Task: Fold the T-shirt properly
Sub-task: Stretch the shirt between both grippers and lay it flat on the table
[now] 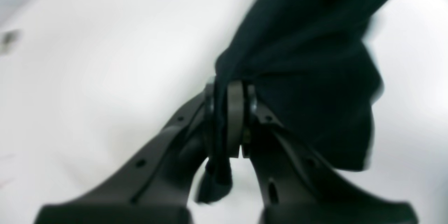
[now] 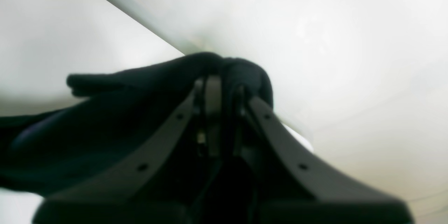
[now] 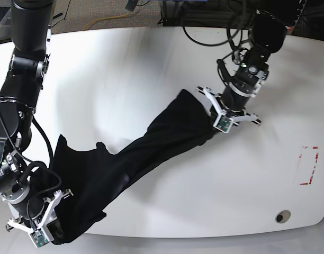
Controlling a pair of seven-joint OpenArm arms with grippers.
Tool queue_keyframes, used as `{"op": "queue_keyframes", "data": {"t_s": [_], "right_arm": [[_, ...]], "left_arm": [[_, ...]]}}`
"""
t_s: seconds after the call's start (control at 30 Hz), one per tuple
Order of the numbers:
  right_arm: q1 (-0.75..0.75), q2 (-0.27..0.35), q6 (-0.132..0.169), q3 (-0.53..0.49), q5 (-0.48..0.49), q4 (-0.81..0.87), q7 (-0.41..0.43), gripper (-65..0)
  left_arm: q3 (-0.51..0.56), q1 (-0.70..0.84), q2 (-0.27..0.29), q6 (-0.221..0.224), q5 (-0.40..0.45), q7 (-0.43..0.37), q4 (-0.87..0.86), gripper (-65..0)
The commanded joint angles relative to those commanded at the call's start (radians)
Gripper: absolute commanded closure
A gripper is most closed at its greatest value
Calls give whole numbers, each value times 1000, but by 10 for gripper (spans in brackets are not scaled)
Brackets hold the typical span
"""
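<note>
The black T-shirt hangs stretched in a long band across the white table, from the front left corner up to the middle right. My left gripper is shut on a bunched fold of the T-shirt; in the base view the left gripper holds the upper right end. My right gripper is shut on another bunch of the T-shirt, and in the base view the right gripper sits at the lower left end near the table's front edge.
Red tape marks lie on the table at the right. A small round hole sits near the front right edge. Cables run behind the table's far edge.
</note>
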Motion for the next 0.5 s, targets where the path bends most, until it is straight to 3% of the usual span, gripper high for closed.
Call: {"op": "queue_keyframes", "data": {"t_s": [0.13, 0.2, 0.33, 0.5], "right_arm": [[89, -37, 0, 0, 0, -97, 0, 0], [150, -52, 0, -2, 0, -152, 0, 0], [273, -91, 0, -2, 0, -252, -3, 0], [367, -127, 8, -2, 0, -305, -5, 0]], "left_arm": [[-120, -41, -26, -23, 0, 3, 46, 0], [-176, -83, -52, -86, 0, 38, 61, 0], [-288, -226, -54, -203, 0, 187, 74, 0], [-428, -376, -54, -318, 2, 311, 72, 0]]}}
